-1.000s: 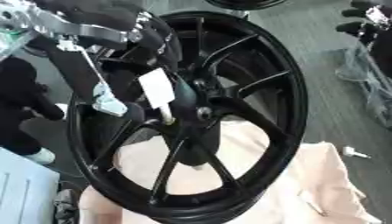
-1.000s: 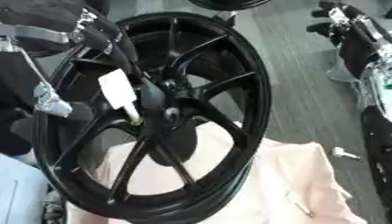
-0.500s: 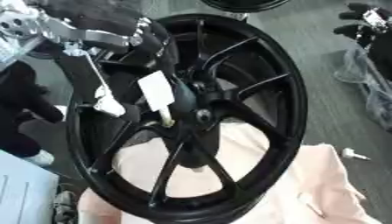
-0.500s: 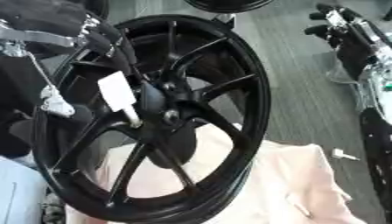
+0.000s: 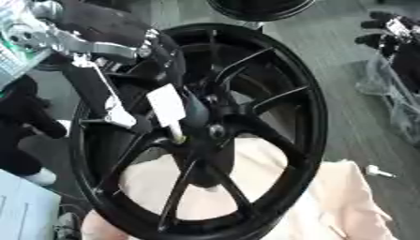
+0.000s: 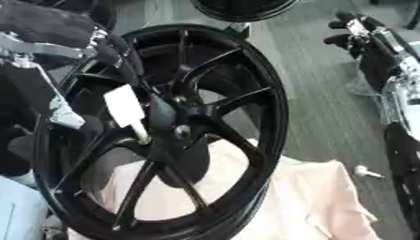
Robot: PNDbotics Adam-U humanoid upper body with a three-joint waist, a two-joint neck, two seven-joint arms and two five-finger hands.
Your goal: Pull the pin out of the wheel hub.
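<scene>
A black spoked wheel [image 5: 303, 122] lies flat on a pale cloth [image 5: 348, 206]. A pin with a flat white head [image 5: 167, 110] slants down into the hub [image 5: 215, 132]; its yellowish tip meets the hub's left side. My left arm, with silver joints [image 5: 90, 44], reaches in from the upper left. Its black hand [image 5: 164, 58] sits just above the pin's head, against the spokes, and it blends with the black wheel, so I cannot make out its hold. My right hand [image 6: 348, 29] hangs idle at the upper right, away from the wheel, fingers relaxed.
A second black wheel [image 5: 258, 8] is at the far edge. A small silver bolt [image 5: 377, 171] lies on the grey floor to the right of the cloth. Clear plastic wrap [image 5: 386, 89] is bunched at the right. A pale blue box [image 5: 25, 211] fills the lower left corner.
The whole picture has slid down slightly, so the camera moved. The pin still sits at the hub and my left hand stays above its head.
</scene>
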